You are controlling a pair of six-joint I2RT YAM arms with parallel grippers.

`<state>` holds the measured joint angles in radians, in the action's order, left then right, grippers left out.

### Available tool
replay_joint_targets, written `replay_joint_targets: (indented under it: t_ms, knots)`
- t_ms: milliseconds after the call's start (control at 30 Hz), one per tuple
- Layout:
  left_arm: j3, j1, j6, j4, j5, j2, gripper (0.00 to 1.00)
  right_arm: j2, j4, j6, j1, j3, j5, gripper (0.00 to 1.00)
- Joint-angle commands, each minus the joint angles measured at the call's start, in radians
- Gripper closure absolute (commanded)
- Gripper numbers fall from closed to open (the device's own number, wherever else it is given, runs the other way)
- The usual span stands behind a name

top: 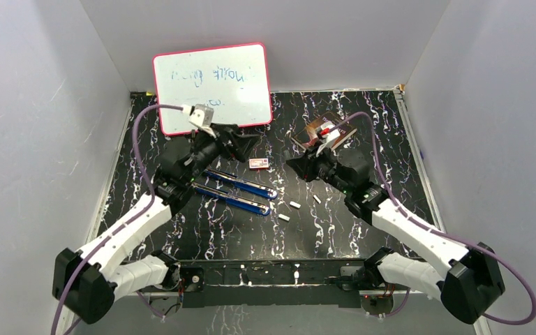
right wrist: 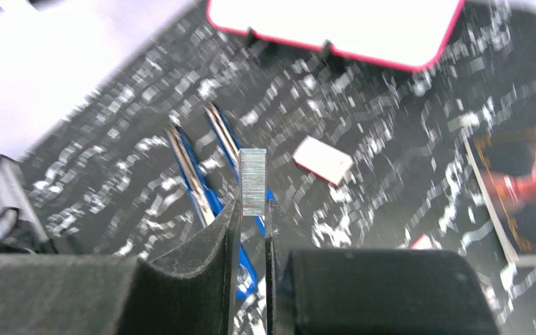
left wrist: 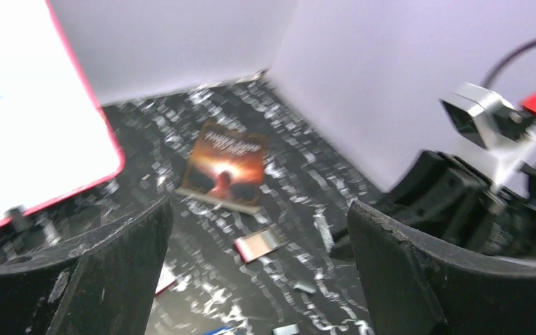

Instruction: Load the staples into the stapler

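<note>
1. Top view.
   - The stapler (top: 237,190) lies open left of centre, its two blue rails side by side, long axis running upper left to lower right.
   - Loose strips (top: 294,204) lie just right of it.
   - The right gripper (top: 299,165) sits upper right of the rails. Its load is too small to see here.
2. Left wrist view.
   - The left gripper (left wrist: 258,279) is spread wide with nothing between its fingers.
   - The view is blurred.
3. Right wrist view.
   - The right gripper (right wrist: 251,230) is pinched on the staples (right wrist: 253,181) at centre frame.
   - The staples stick out past the fingertips, long axis up-down in the frame, free end pointing up.
   - The rails lie behind them, slanting slightly left.
   - Step, as I judge it: bringing the staples to the open left gripper for a handover.
   - The next move calls for the left gripper to close on the staples, then the right one to let go. I cannot tell which rail holds the channel.
</note>
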<state>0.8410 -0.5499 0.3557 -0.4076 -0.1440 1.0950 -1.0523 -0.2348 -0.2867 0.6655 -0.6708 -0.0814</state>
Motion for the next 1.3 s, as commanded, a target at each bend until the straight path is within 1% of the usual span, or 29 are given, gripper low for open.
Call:
replay_joint_targets:
  t_ms: [0,100,133,300,433,667,767,1000,1267]
  knots:
    - [-0.107,0.004,0.091,-0.382,-0.216,-0.104,0.08,0.064,-0.247,-0.027,-0.005,-0.027,-0.141,1.00]
    - [-0.136,0.004,0.044,-0.543,-0.362,-0.132,0.10,0.090,-0.262,-0.017,-0.005,-0.073,-0.198,1.00]
    - [-0.132,0.004,0.031,-0.570,-0.405,-0.136,0.11,0.099,-0.297,-0.014,-0.005,-0.079,-0.220,1.00]
    - [-0.065,0.004,-0.004,-0.606,-0.622,-0.133,0.21,0.125,-0.474,-0.011,-0.005,-0.062,-0.342,1.00]
    - [-0.032,0.002,0.007,-0.650,-0.724,-0.117,0.29,0.124,-0.547,0.022,-0.005,-0.067,-0.473,1.00]
    - [0.009,-0.018,0.016,-0.665,-0.817,-0.071,0.37,0.106,-0.676,0.028,-0.005,-0.048,-0.642,1.00]
    - [0.019,-0.036,0.017,-0.669,-0.838,-0.054,0.38,0.104,-0.722,0.016,-0.004,-0.039,-0.671,1.00]
    - [0.035,-0.091,0.013,-0.672,-0.832,-0.018,0.39,0.104,-0.695,0.025,-0.003,-0.047,-0.706,1.00]
    - [0.057,-0.133,0.008,-0.674,-0.857,0.015,0.51,0.118,-0.682,0.018,-0.003,-0.046,-0.707,1.00]
